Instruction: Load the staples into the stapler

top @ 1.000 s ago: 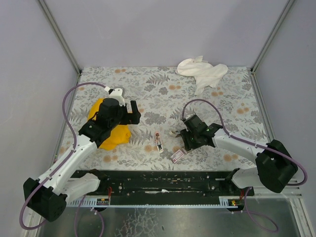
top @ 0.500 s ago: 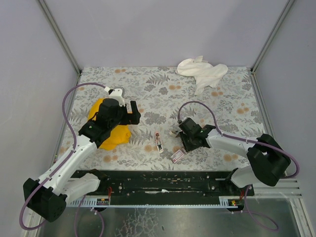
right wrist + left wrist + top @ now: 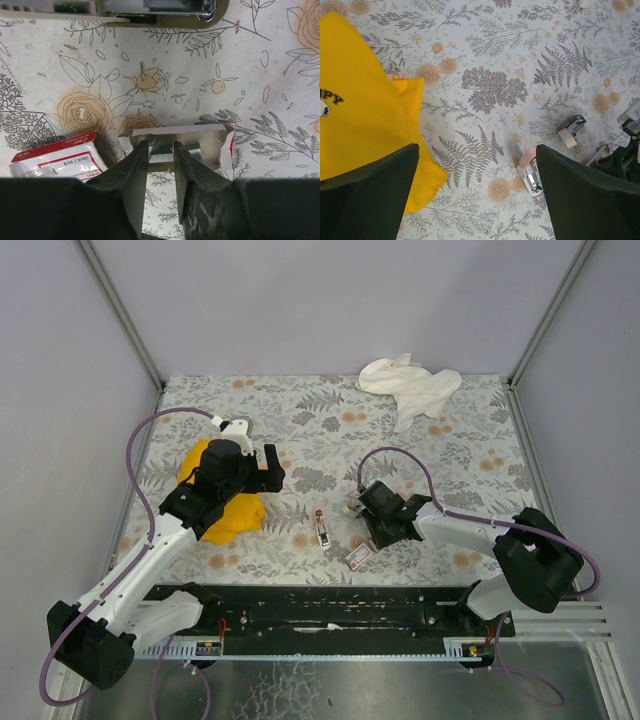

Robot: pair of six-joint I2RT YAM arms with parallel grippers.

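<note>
The staples' grey-brown tray lies open on the flowered mat, with silvery strips in it. My right gripper reaches into the tray. Its jaws are narrowed to a finger-wide gap, with the strips showing across the gap. The red and white box sleeve lies just left of it, also seen from above as the sleeve. The pink stapler lies open to the left of the right gripper and shows as the stapler in the left wrist view. My left gripper hovers wide open by the yellow cloth.
A yellow cloth lies under the left arm, a white cloth at the back right. A second, pale beige stapler rests beyond the pink one. A few loose staples lie on the mat. Walls close in on three sides.
The right gripper has sunk a little into the tray and its jaws have narrowed. The left arm has not moved.
</note>
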